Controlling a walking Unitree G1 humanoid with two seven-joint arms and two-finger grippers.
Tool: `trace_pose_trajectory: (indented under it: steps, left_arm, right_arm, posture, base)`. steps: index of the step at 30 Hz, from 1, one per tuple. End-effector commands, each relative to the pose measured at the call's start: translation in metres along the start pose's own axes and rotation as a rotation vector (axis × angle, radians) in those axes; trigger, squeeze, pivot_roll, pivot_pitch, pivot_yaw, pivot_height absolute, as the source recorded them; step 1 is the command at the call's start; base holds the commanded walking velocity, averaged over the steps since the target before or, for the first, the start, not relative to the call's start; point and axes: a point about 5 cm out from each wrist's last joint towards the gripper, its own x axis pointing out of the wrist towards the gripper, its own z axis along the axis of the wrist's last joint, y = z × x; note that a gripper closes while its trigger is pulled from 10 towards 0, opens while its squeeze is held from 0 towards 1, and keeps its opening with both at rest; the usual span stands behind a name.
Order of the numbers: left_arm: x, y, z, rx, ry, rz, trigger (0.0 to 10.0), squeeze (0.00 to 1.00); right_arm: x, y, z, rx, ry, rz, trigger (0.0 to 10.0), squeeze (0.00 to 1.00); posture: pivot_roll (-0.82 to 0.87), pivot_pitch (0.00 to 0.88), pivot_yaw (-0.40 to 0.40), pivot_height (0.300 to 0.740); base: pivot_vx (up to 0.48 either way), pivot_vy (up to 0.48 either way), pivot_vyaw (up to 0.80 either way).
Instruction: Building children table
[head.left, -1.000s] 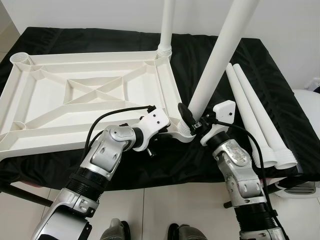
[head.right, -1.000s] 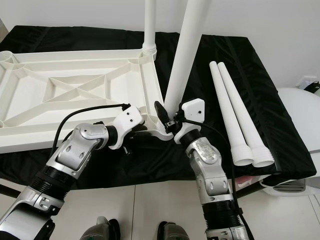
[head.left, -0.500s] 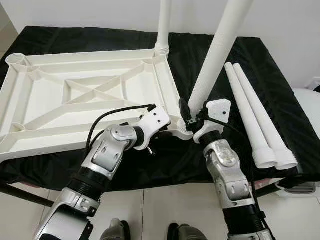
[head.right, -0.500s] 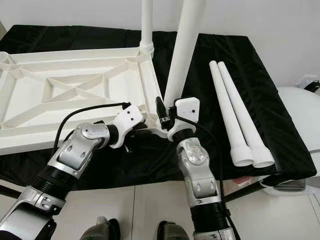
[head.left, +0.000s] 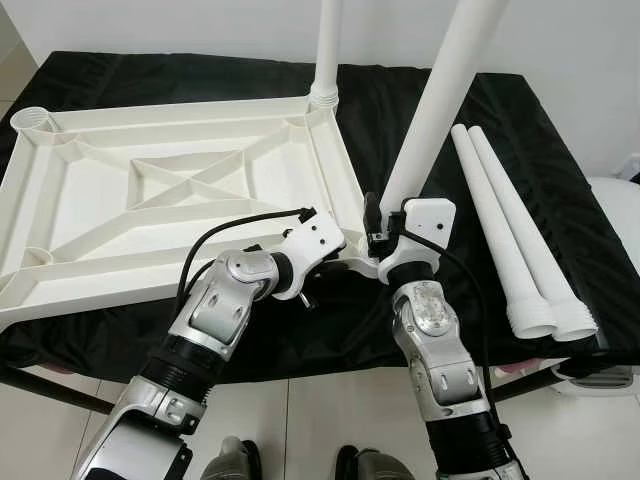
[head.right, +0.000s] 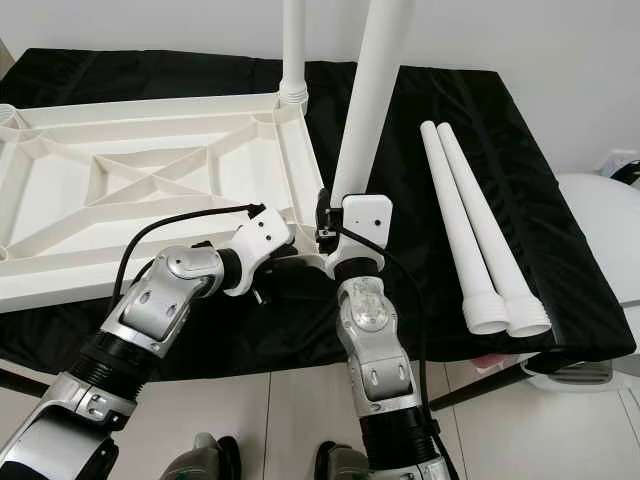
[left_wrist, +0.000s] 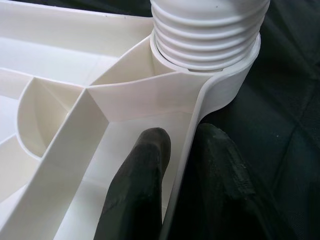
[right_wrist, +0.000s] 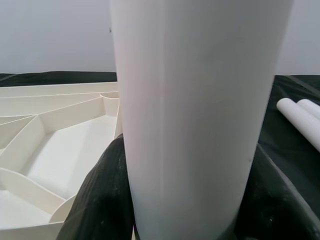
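Note:
The white tabletop (head.left: 150, 190) lies upside down on the black-covered table. One white leg (head.left: 326, 50) stands in its far right corner socket. At the near right corner, a second leg (head.left: 440, 100) rises at a slight lean, its ribbed end (left_wrist: 207, 30) seated in the socket. My right gripper (head.left: 383, 228) is shut around this leg just above the socket, and its black fingers (right_wrist: 102, 200) hug both sides. My left gripper (left_wrist: 182, 145) is shut on the tabletop rim (left_wrist: 200, 107) beside that socket, with one finger inside the rim and one outside.
Two loose white legs (head.left: 512, 235) lie side by side on the black cloth (head.left: 560, 200) to the right, near the table's front right edge. A white rounded object (head.left: 615, 200) stands beyond the right edge. Tiled floor and my feet (head.left: 300, 465) are below.
My right forearm has swung left under the leg, and the held leg now stands steeper, leaning less to the right. The left gripper keeps its hold on the rim.

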Motion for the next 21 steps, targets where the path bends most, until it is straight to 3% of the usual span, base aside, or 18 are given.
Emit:
trace_pose_trajectory:
  steps: [1,5,21]
  left_arm:
    - [-0.0061,0.0131,0.0027,0.012,-0.001,0.117,10.0,0.00]
    - [-0.0065,0.0134,0.0029,0.012,-0.002,0.119,10.0,0.00]
    - [-0.0062,0.0132,0.0028,0.014,-0.002,0.120,10.0,0.00]
  right_arm:
    - [-0.0073,-0.0242,-0.0239,-0.047,0.123,-0.184,10.0,0.00]
    - [-0.0107,-0.0188,-0.0235,-0.041,0.125,-0.200,10.0,0.00]
    - [-0.0113,-0.0277,-0.0228,-0.050,0.115,-0.229,10.0,0.00]
  posture:
    - [-0.05,0.149,-0.011,0.740]
    - [-0.05,0.149,-0.012,0.740]
    - [-0.06,0.144,-0.014,0.740]
  base:
    - [0.000,0.000,0.00]
    - [0.000,0.000,0.00]
    - [0.000,0.000,0.00]
